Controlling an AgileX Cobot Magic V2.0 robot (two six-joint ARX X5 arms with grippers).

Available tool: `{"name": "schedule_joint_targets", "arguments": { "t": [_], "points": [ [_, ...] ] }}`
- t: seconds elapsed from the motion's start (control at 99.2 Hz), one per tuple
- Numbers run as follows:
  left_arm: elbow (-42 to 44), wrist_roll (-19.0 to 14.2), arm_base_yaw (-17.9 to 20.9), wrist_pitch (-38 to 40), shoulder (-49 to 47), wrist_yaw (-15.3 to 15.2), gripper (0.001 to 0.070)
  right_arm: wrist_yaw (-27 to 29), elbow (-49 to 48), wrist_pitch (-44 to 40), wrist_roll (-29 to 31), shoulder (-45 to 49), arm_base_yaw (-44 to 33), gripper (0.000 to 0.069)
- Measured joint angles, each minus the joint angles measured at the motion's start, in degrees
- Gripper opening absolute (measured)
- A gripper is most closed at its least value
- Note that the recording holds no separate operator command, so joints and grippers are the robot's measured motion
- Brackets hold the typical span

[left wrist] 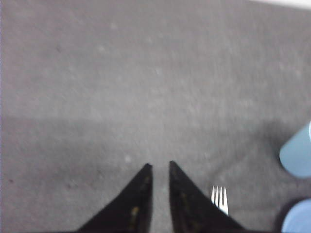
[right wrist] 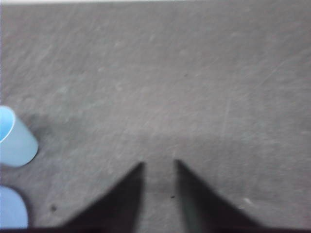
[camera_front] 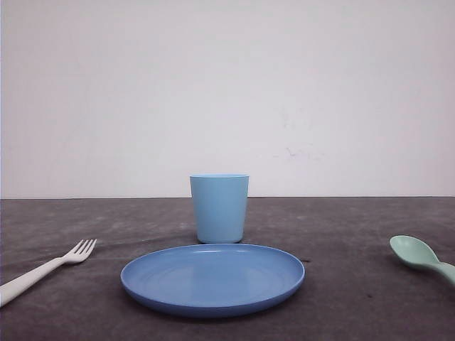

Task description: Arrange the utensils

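In the front view the white fork (camera_front: 44,268) lies at about eight o'clock from the round blue plate (camera_front: 212,278), tines aimed toward the one o'clock direction, handle running off the near left edge of the picture. The plate sits in the middle of the table (camera_front: 341,234), and the light blue cup (camera_front: 219,207) stands upright at its twelve o'clock, just behind the far rim. At about three o'clock from the plate, well apart from it, rests the pale mint-green spoon (camera_front: 421,256), bowl toward the plate and handle leaving the right edge

The left wrist view adds the left gripper (left wrist: 160,167): two dark tapered fingers with the tips shut together, nothing held between them, poised over bare table. The fork's tines (left wrist: 219,196) peek out just beside one finger, and slivers of the cup (left wrist: 297,155) and the plate (left wrist: 297,217) show at the frame's edge. The picture is soft, but the fingertips are well clear of the table

The right wrist view gives the right gripper (right wrist: 159,165), fingers likewise shut and empty, also over bare surface, with the cup (right wrist: 15,141) and a piece of the plate (right wrist: 11,208) at the picture's edge

The table is a dark grey, matte top, faintly mottled and scuffed. Behind it rises a plain pale wall (camera_front: 227,92) with a few faint marks right of centre
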Motion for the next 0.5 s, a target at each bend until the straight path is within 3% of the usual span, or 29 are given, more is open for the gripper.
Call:
{"name": "schedule_joint_targets", "arguments": {
  "t": [0.06, 0.131, 0.504],
  "points": [
    [0.0, 0.0, -1.3, -0.3, 0.9, 0.2, 0.0237, 0.0, 0.0, 0.0, 0.4, 0.8, 1.1, 0.0354],
    [0.0, -0.2, -3.0, -0.8, 2.3, 0.3, 0.0267, 0.0, 0.0, 0.0, 0.9, 1.6, 2.3, 0.0392],
    [0.0, -6.8, -13.5, -4.3, 16.8, 0.7, 0.0281, 0.0, 0.0, -0.1, 1.6, 4.5, 7.2, 0.0411]
  ]
}}
